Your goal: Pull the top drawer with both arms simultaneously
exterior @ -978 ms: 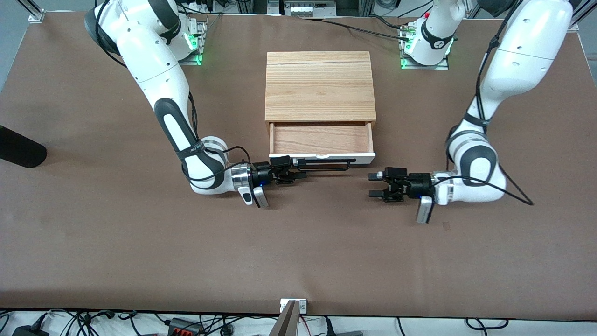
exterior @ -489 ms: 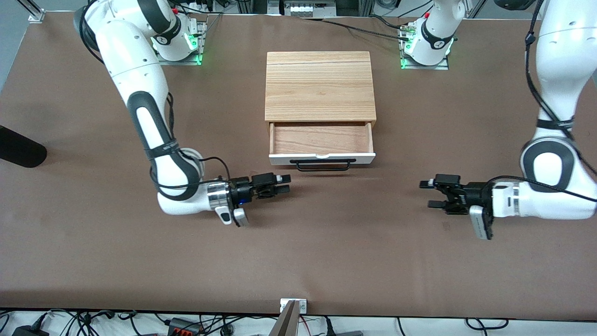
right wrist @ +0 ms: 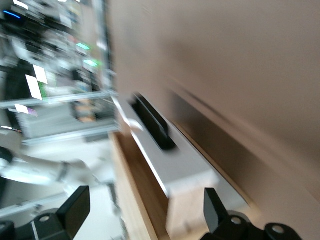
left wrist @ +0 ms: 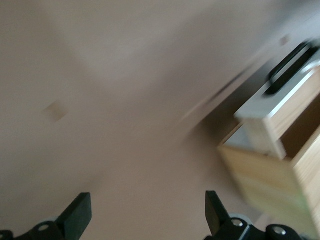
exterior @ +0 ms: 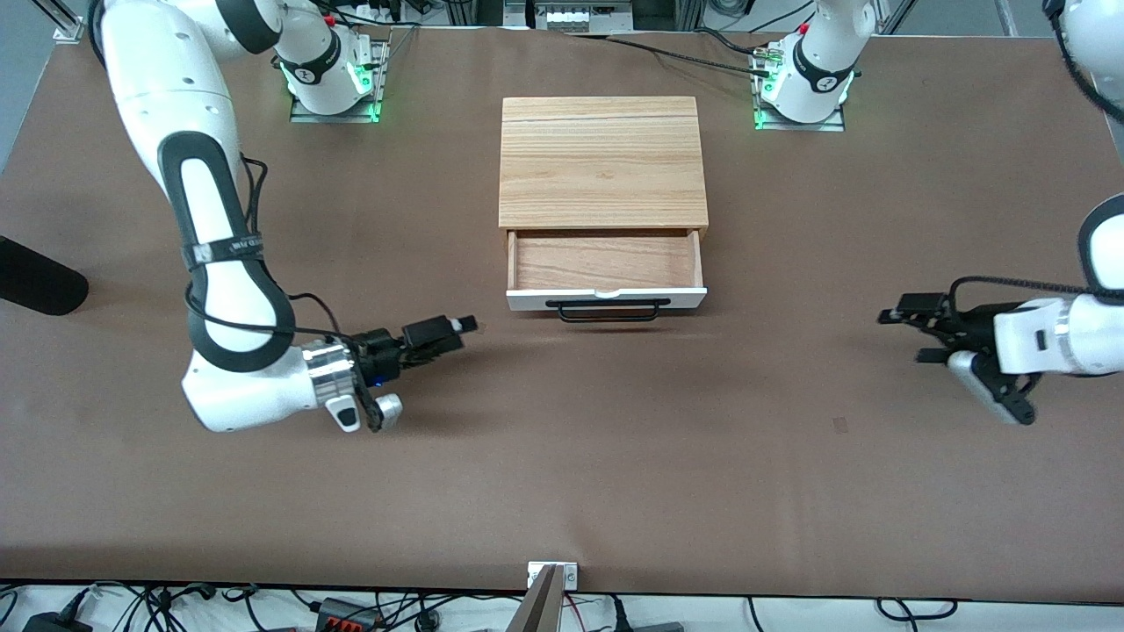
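The top drawer (exterior: pixel 606 262) stands pulled out of the light-wood cabinet (exterior: pixel 603 162), showing its reddish-brown inside. Its white front panel (exterior: pixel 606 299) and black bar handle (exterior: pixel 604 310) face the front camera. My right gripper (exterior: pixel 457 329) is open and empty, high over the table, apart from the handle toward the right arm's end. My left gripper (exterior: pixel 909 335) is open and empty, high over the table well toward the left arm's end. The left wrist view shows its gripper (left wrist: pixel 147 212) over bare table, with the drawer (left wrist: pixel 280 107) at one side. The right wrist view shows its gripper (right wrist: pixel 145 205) facing the drawer's front (right wrist: pixel 170 160).
The brown table (exterior: pixel 562 456) stretches wide on the front camera's side of the cabinet. A black rounded object (exterior: pixel 35 283) lies at the table edge at the right arm's end. The arm bases (exterior: pixel 803 88) stand beside the cabinet's back.
Both grippers have drawn away from the drawer toward their own ends of the table. The right gripper has let go of the handle. The drawer has stayed open.
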